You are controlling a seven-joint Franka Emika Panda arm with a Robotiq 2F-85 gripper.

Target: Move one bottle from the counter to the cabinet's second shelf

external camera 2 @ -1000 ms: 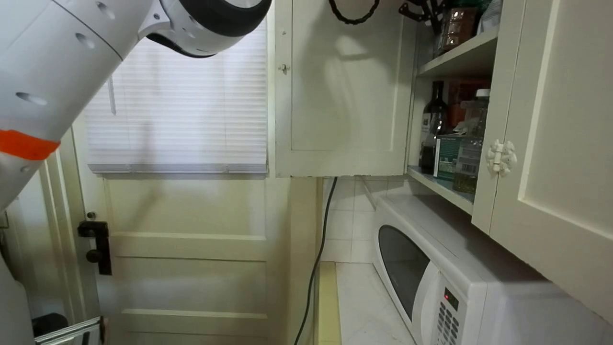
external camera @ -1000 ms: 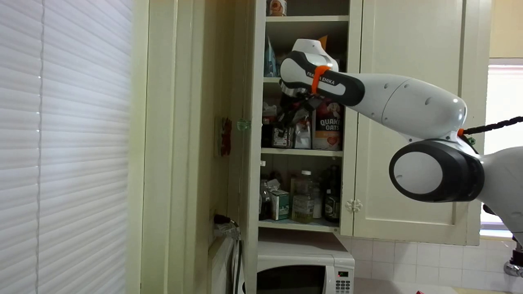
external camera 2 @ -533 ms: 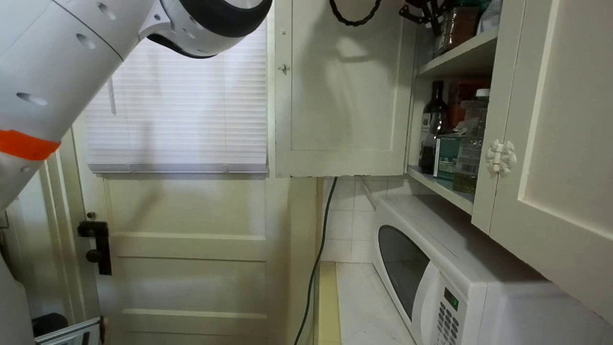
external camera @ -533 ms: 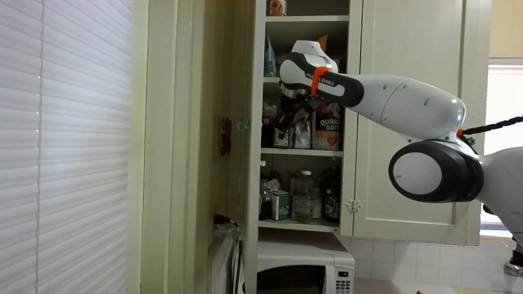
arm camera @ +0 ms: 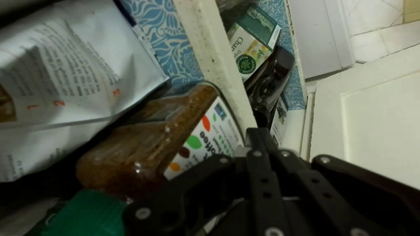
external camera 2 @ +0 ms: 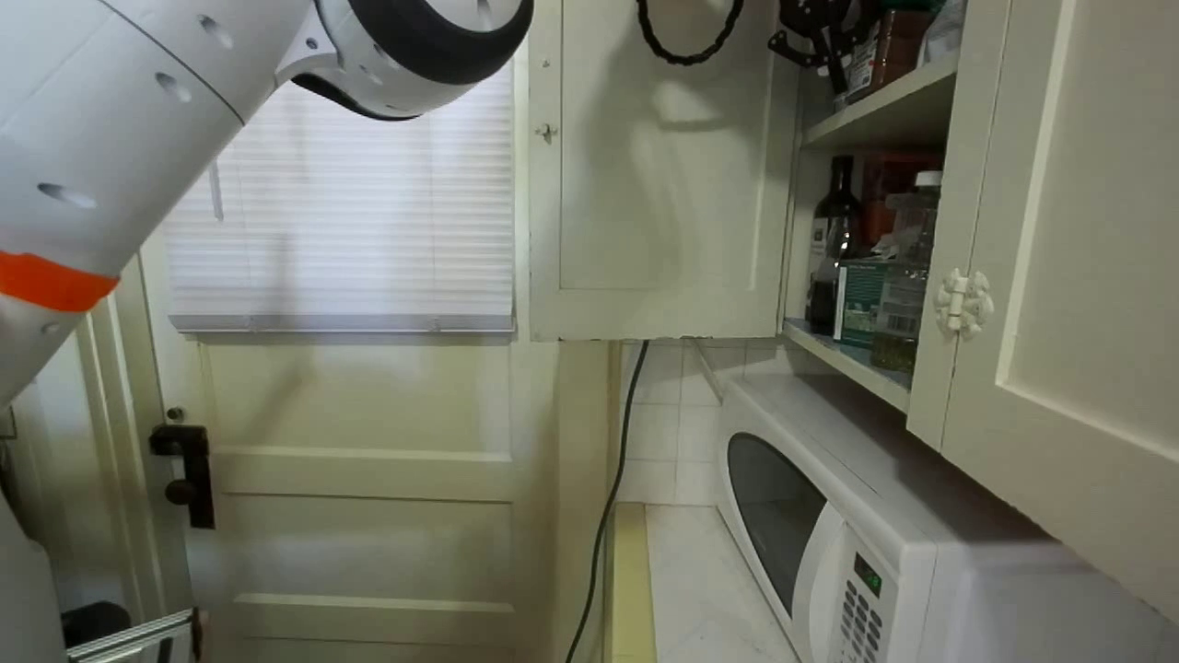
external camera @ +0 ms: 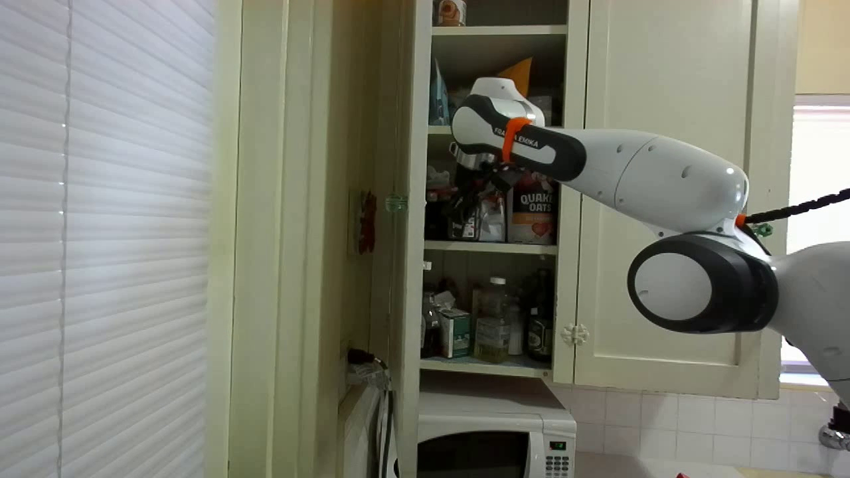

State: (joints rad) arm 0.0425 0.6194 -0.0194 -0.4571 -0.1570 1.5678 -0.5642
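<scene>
Lowered slightly since earlier, the arm [external camera: 677, 172] holds its claw [arm camera: 261, 139], jaws together, beside the coffee jar [arm camera: 144, 144], which has turned on the cabinet shelf [external camera: 491, 247].

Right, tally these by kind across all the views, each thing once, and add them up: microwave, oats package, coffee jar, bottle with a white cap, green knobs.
Microwave: 1
Oats package: 1
Coffee jar: 1
White-capped bottle: 1
Green knobs: 2
Total: 6
</scene>
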